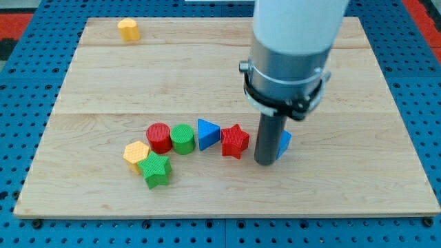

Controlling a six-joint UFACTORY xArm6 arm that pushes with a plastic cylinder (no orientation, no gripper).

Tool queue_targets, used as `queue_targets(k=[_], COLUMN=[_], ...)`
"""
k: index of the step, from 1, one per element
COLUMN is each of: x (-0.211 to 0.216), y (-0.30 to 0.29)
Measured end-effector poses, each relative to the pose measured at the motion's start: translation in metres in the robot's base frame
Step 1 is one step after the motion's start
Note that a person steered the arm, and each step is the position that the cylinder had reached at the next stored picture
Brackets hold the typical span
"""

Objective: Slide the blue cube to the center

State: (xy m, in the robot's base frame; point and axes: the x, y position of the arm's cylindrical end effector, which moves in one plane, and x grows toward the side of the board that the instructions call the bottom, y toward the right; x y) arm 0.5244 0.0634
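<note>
The green star (156, 170) sits nearest the camera, low on the wooden board (227, 200), well off to the view's left of my tip (266, 162). I carry no pincer, only a dark rod, so there is nothing to open or close. My tip rests on the board with the blue cube (284, 142) touching or just beside it on the view's right, mostly hidden by the rod, so its shape is hard to confirm. Just to the view's left of my tip stands the red star (235, 140), then the blue triangle (207, 133), green cylinder (182, 138), red cylinder (159, 138) and a yellow block (136, 152); another yellow block (128, 29) lies far up at the view's top left. To do this well, I judge my tip should get round to the cube's far right and lower side, then push up and leftward, steering clear of the red star. Open board lies above the row, and the right edge is not close.
</note>
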Motion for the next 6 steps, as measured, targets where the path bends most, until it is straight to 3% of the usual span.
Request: queue_targets(k=[2, 4, 6], x=[-0.005, -0.049, -0.078], y=[0.051, 0.058, -0.013])
